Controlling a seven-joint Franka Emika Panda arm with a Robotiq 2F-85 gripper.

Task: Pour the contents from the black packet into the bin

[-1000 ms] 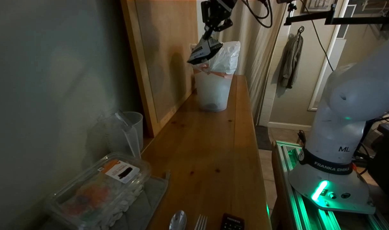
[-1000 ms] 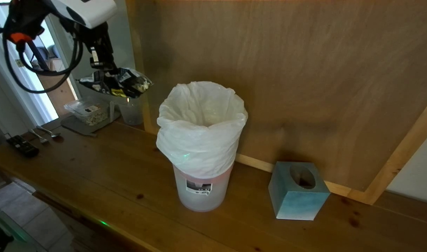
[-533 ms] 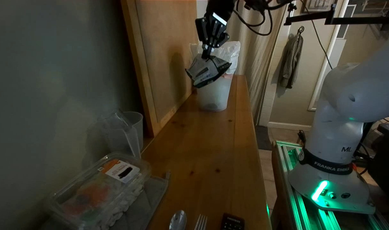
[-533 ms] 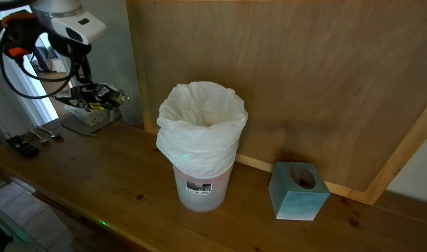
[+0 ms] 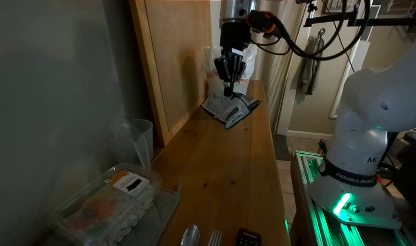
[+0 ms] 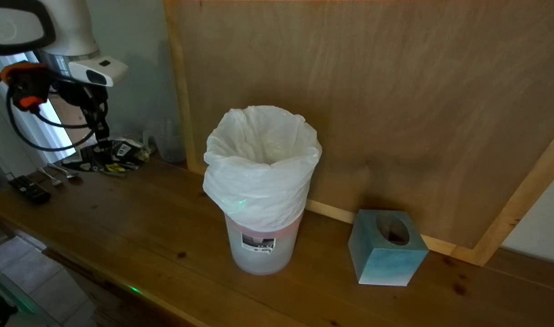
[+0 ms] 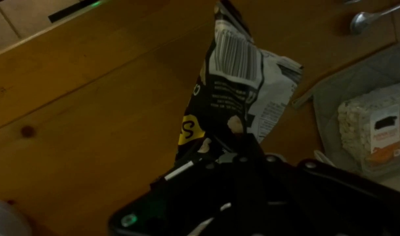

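Observation:
The black packet, with white and yellow print, shows in both exterior views [image 5: 230,111] [image 6: 127,154] and in the wrist view [image 7: 229,82]. My gripper [image 5: 229,90] is shut on the packet's middle in a fold, fingers pointing down; it also shows in the wrist view [image 7: 239,144]. The packet is well above the wooden table. The bin is a translucent bucket [image 6: 261,252] lined with a white bag [image 6: 258,195], upright on the table and apart from the packet. Its edge shows in the wrist view [image 7: 6,219].
A clear food container [image 5: 105,205] lies on a grey cloth [image 5: 160,208] beside a clear jug [image 5: 129,143]. A spoon [image 5: 190,235], a fork [image 5: 214,238] and a remote [image 5: 248,238] lie at the table's end. A blue tissue box [image 6: 388,250] stands beyond the bin, against a wooden panel [image 6: 372,113].
My gripper has moved down and away from the bin with the packet in it. The packet has gone from beside the bag's top height to lower down, still well above the table. The bin has not moved.

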